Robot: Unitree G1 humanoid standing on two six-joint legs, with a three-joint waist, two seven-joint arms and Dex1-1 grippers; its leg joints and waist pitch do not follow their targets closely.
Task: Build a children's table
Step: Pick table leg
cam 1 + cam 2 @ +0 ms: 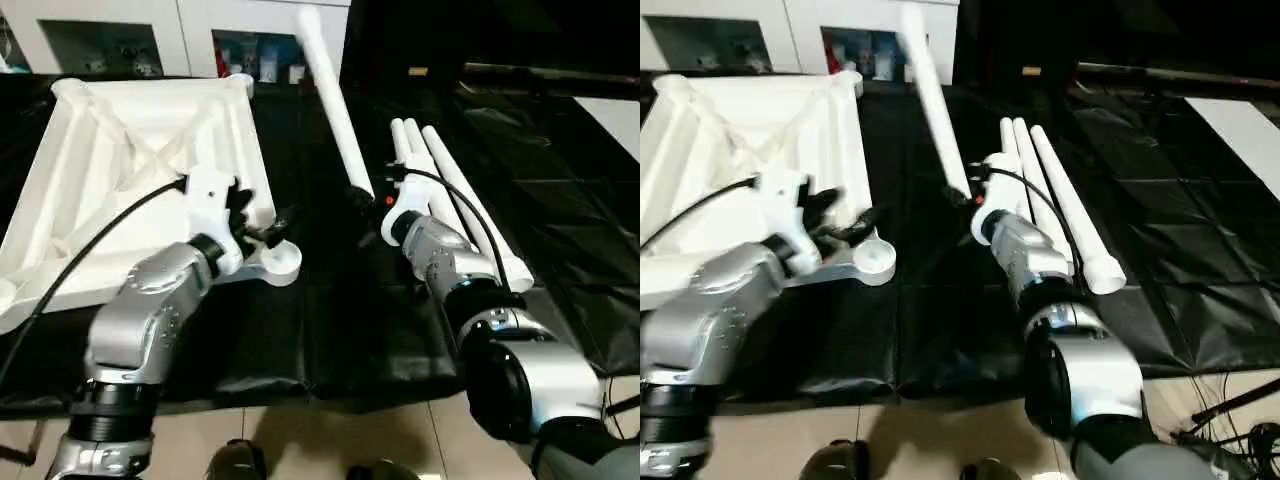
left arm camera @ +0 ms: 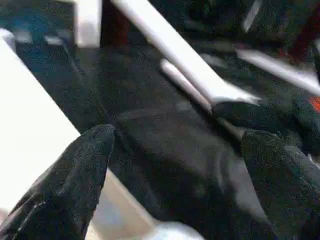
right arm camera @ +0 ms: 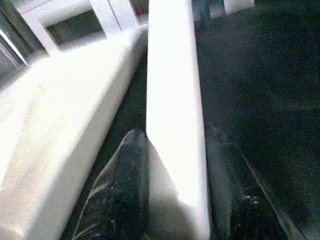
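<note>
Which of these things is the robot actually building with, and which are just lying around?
For the job:
- upturned white tabletop
- leg held in the right claw
- three spare legs on the cloth

Just there:
- black cloth
- white cabinet behind

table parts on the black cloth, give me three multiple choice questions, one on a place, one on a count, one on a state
1. Where does the table top lie?
A. to the robot's left on the black cloth
B. to the robot's right
C. on the floor

2. How many legs lie loose on the cloth beside the right arm?
A. one
B. three
C. five

3. What is the right end effector doing?
A. hanging open over the cloth
B. gripping a leg that angles up and away
C. resting on the table top

Answers:
1 A, the ribbed underside faces up on the left side.
2 B, three white tubes lie side by side.
3 B, the right wrist view shows its fingers either side of the tube.
</note>
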